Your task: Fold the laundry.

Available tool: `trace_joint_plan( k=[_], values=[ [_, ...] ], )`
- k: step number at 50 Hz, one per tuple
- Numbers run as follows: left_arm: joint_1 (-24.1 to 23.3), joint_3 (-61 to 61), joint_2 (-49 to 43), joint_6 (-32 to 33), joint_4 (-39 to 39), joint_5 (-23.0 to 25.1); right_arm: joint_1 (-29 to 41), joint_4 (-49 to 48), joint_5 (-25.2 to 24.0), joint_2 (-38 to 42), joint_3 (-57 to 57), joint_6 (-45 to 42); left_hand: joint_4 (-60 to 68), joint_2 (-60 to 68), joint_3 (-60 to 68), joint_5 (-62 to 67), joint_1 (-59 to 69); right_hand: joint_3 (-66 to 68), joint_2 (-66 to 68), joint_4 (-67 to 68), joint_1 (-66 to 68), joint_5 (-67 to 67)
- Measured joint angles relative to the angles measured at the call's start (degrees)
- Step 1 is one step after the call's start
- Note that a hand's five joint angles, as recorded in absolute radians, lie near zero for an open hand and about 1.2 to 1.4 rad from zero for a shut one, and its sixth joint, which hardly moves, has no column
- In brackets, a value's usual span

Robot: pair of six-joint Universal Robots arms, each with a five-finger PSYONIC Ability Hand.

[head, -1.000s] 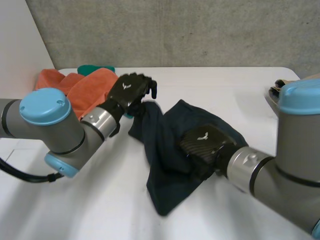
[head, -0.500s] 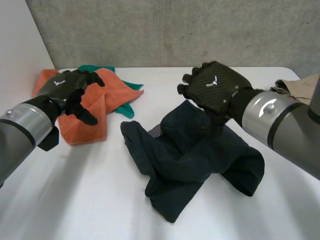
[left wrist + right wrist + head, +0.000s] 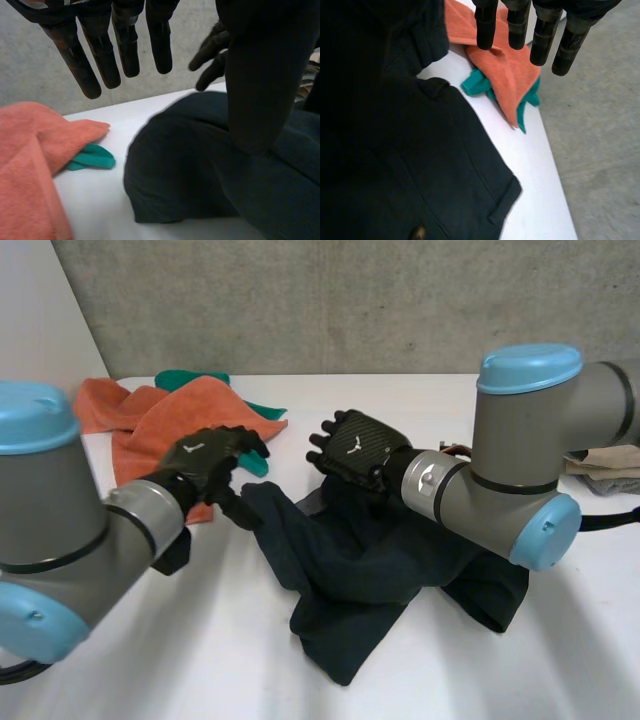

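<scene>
Lying crumpled across the middle of the white worktop [image 3: 200,640] is a dark navy garment [image 3: 370,570], bunched into loose folds, with one end stretching toward the near edge. The right wrist view shows a flapped pocket [image 3: 502,200] and a small button [image 3: 417,233] on its cloth.

The left robot hand [image 3: 205,462] hangs at the garment's left end, between it and an orange towel [image 3: 170,415]. In its own wrist view its fingers [image 3: 125,45] are straight, spread and hold nothing, with the thumb [image 3: 265,75] reaching over the dark cloth. Whether the thumb touches the cloth cannot be told.

The right robot hand [image 3: 352,450] is above the garment's far edge, palm turned down and fingers pointing toward the left robot hand. Its fingers [image 3: 486,25] hang straight and apart, grasping nothing, above the cloth and the towel beyond it.

The orange towel lies rumpled at the worktop's far left corner. A teal cloth [image 3: 195,378] lies under it, showing at its far edge and again just beside the garment's left end. At the worktop's right edge, behind the right arm, sits a beige cloth [image 3: 605,455]. A grey concrete wall [image 3: 350,300] stands behind the worktop.
</scene>
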Motion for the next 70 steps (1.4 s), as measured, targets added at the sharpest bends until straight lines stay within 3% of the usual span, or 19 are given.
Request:
trace_joint_plan(
  k=[6, 7, 10, 11, 12, 13, 17, 25, 26, 29, 33, 41, 46, 50, 58, 63, 66, 68, 70],
  values=[
    [-2.25, 3.03, -5.07, 0.34, 0.03, -2.44, -0.01, 1.89, -2.46, 4.04, -3.21, -0.14, 2.53, 2.12, 1.98, 3.04, 1.78, 0.33, 0.27, 0.19, 0.29, 0.23],
    [-2.64, 3.96, -6.60, 0.61, 0.04, -3.49, -0.02, 2.27, -2.87, 4.95, -3.82, -0.14, 10.31, 10.20, 9.39, 10.63, 10.21, 2.60, 2.32, 1.88, 1.92, 2.26],
    [-3.01, 5.55, -9.04, 1.33, 0.14, -5.49, -0.03, 3.02, -3.58, 7.58, -5.70, -0.10, 11.94, 11.74, 11.45, 12.20, 12.08, 2.60, 2.32, 1.88, 1.92, 2.26],
    [-3.06, 6.28, -10.07, 1.81, 0.27, -6.28, -0.03, 3.09, -3.58, 8.60, -6.64, -0.05, 11.94, 11.74, 11.45, 12.20, 12.08, 25.61, 25.40, 23.31, 21.55, 21.76],
    [-3.07, 6.64, -10.55, 2.08, 0.35, -6.63, -0.03, 3.05, -3.53, 9.02, -7.13, -0.01, 11.94, 11.74, 11.45, 12.20, 12.08, 25.61, 25.40, 23.31, 21.55, 21.76],
    [-3.07, 7.57, -11.66, 2.93, 0.72, -7.27, -0.06, 2.77, -3.22, 9.94, -8.38, 0.14, 33.79, 32.96, 32.07, 32.33, 32.70, 45.59, 45.70, 44.45, 38.89, 41.34],
    [-3.05, 10.26, -13.91, 5.78, 2.16, -8.03, -0.24, 0.42, -1.33, 11.17, -11.44, 0.97, 44.65, 43.65, 41.69, 40.28, 38.29, 54.91, 52.94, 53.84, 42.50, 49.98],
    [-2.70, 21.73, -17.23, 13.81, 8.47, -8.32, -0.93, -13.30, 8.00, 10.88, -17.58, 7.14, 45.11, 43.82, 41.85, 40.28, 38.28, 55.15, 54.00, 54.23, 42.50, 50.11],
    [-2.47, 27.08, -17.95, 16.41, 12.29, -8.31, -1.29, -19.43, 11.82, 10.06, -19.25, 9.61, 45.12, 43.86, 41.85, 40.28, 38.28, 55.15, 54.40, 54.24, 42.50, 50.11],
    [-2.25, 33.30, -18.03, 18.69, 19.21, -8.24, -2.07, -28.78, 16.95, 7.57, -20.91, 12.69, 45.12, 43.88, 41.85, 40.28, 38.28, 55.15, 54.40, 54.25, 42.50, 50.11],
    [-2.17, 38.35, -16.97, 19.98, 31.30, -7.35, -2.99, -36.97, 20.63, 2.95, -20.21, 15.97, 45.12, 43.88, 41.85, 40.28, 38.28, 55.15, 54.40, 54.26, 42.50, 50.11],
    [-2.50, 34.94, -14.24, 19.36, 41.84, -4.01, -3.97, -39.60, 21.27, -7.20, -9.39, 19.15, 45.13, 43.88, 41.85, 40.28, 38.28, 55.15, 54.40, 54.26, 42.50, 50.11],
    [-3.05, 28.52, -13.89, 18.49, 41.84, -2.79, -5.14, -38.54, 20.47, -12.58, 1.09, 19.21, 45.13, 43.94, 41.85, 40.28, 38.28, 55.15, 54.40, 54.26, 42.50, 50.11],
    [-4.59, 18.99, -13.90, 16.38, 41.11, 0.14, -7.64, -35.73, 19.15, -17.38, 16.38, 18.86, 45.33, 44.11, 42.26, 40.28, 38.29, 55.15, 54.44, 54.26, 43.21, 50.12],
    [-7.88, 3.97, -13.97, 13.66, 40.78, 8.25, -11.02, -30.14, 17.93, -18.62, 34.38, 15.68, 38.43, 37.48, 37.51, 38.92, 37.05, 55.15, 54.60, 54.27, 43.40, 51.28],
    [-11.52, -2.34, -13.79, 13.34, 40.78, 12.40, -13.66, -28.25, 17.94, -18.48, 39.89, 11.22, 30.07, 29.28, 29.12, 31.06, 27.92, 55.15, 54.60, 54.27, 43.40, 51.28],
    [-13.38, -4.73, -12.82, 13.40, 40.72, 13.80, -15.29, -27.93, 18.12, -18.41, 40.50, 8.88, 19.95, 19.33, 19.43, 20.35, 16.77, 47.22, 46.65, 46.88, 38.97, 46.23],
    [-14.01, -5.79, -11.69, 13.44, 40.56, 14.20, -16.35, -27.88, 18.29, -18.41, 40.01, 7.85, 7.08, 6.78, 7.13, 7.09, 3.96, 28.17, 26.38, 27.14, 22.16, 27.64],
    [-14.24, -6.65, -10.23, 13.47, 40.27, 14.34, -17.23, -27.83, 18.46, -18.44, 39.21, 7.32, 4.65, 4.49, 4.81, 4.71, 2.02, 13.57, 12.73, 13.65, 10.68, 14.03]
  ],
)
